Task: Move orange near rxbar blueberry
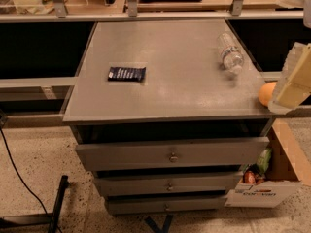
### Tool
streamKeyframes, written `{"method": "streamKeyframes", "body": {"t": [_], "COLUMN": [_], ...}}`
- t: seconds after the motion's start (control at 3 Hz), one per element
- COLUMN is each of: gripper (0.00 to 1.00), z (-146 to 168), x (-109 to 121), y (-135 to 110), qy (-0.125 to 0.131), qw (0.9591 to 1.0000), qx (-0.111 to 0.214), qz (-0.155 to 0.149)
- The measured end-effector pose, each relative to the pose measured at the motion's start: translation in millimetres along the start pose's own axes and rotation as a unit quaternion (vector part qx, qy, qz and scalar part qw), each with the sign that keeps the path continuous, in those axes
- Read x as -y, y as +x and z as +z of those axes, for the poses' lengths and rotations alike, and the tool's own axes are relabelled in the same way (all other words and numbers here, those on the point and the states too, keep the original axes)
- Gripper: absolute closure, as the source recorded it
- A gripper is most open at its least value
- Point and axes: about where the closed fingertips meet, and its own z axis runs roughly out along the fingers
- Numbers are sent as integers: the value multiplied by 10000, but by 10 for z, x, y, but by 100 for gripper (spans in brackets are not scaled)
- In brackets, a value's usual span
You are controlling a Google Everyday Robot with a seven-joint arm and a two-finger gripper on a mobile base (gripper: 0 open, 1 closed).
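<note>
The orange (266, 93) is at the table's right edge, with its right side hidden behind my gripper (293, 79). The pale gripper comes in from the right border of the camera view and overlaps the fruit in view. Whether it holds the fruit cannot be made out. The rxbar blueberry (126, 73), a flat dark navy wrapper with white lettering, lies on the left part of the grey tabletop (175, 89), far from the orange.
A clear plastic water bottle (229, 53) lies on its side at the back right of the table. Below the top are three drawers (170, 155). A cardboard box (272, 178) of items stands on the floor at the right. A shelf rail (146, 13) runs behind.
</note>
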Motion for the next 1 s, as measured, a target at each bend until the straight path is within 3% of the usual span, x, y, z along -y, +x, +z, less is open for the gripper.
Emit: {"method": "streamKeyframes", "body": {"t": [0.33, 1.0], "gripper": [0, 0], "z": [-11, 323], "x": [2, 247], "y": [-8, 165], "qy": [15, -9], "qw": [10000, 9984], "qx": [1, -202], "qz": [-11, -533]}}
